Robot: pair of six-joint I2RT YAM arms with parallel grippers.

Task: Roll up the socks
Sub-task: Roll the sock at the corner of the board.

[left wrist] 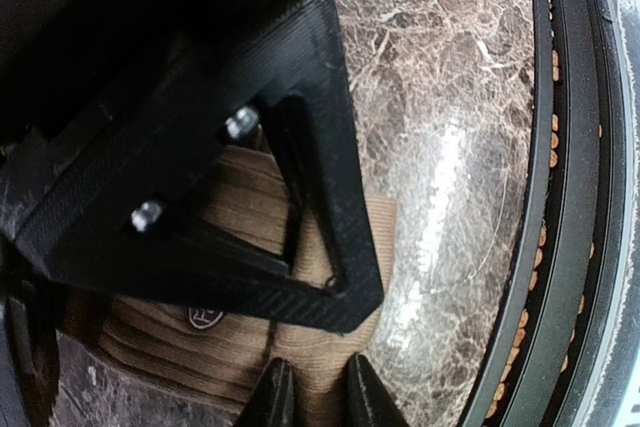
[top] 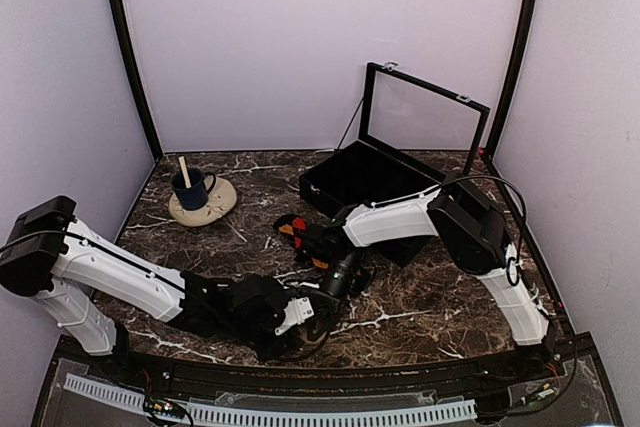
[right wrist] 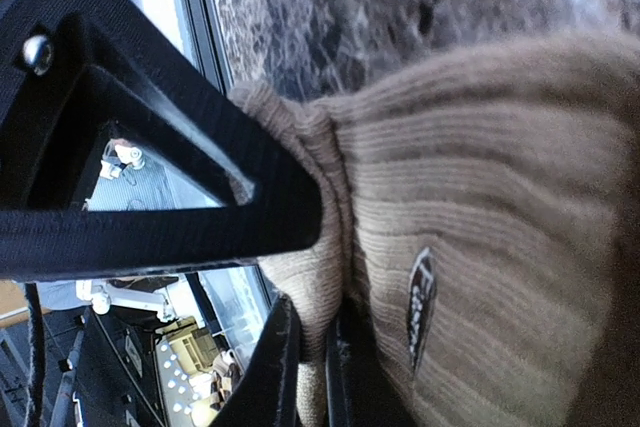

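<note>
The tan ribbed sock (left wrist: 230,347) lies near the table's front edge, with a small logo patch on it. My left gripper (left wrist: 318,399) comes down on it, its two fingertips close together with a ridge of tan fabric pinched between them. My right gripper (right wrist: 312,372) is shut on the folded cuff of the same tan sock (right wrist: 480,217). In the top view both grippers meet at the front middle, left gripper (top: 305,325) and right gripper (top: 336,290), and hide most of that sock. The black argyle sock (top: 297,230) lies flat behind them, untouched.
A blue mug (top: 192,188) with a wooden stick stands on a cream saucer (top: 222,203) at the back left. A black box (top: 360,179) with a raised glass lid (top: 425,112) sits at the back right. The front rail (left wrist: 575,197) runs close by the left gripper.
</note>
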